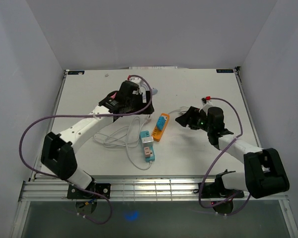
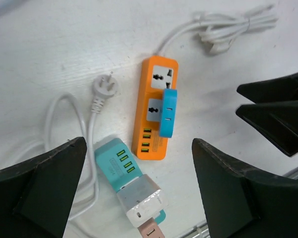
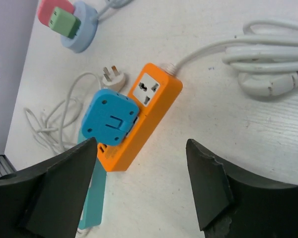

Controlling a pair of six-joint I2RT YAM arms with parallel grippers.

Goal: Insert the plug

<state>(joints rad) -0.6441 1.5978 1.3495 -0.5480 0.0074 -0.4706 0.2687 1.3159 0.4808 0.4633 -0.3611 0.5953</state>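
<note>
Orange-cased, the power strip [image 1: 161, 127] lies at the middle of the counter [image 1: 89, 89]. The blue plug [image 3: 111, 118] sits on its face over the second socket, between the free socket at the cord end and the row of small ports. Nothing grips the plug. The left fingers [image 2: 44, 183] are spread wide and empty, hanging above the strip, one at the lower left and the other at the lower right of the left wrist view. The right fingers [image 3: 54, 183] are parted with a clear gap and also hold nothing; they hover by the strip's right side in the overhead frame. Just left of the power strip lies a teal strip [image 2: 114, 163] with a white adapter [image 2: 141, 201] at its middle. A loose pronged plug [image 2: 105, 85] on a white cable rests on the counter beside them. A bundled white cord [image 3: 268, 64] lies at the upper right of the right wrist view
</note>
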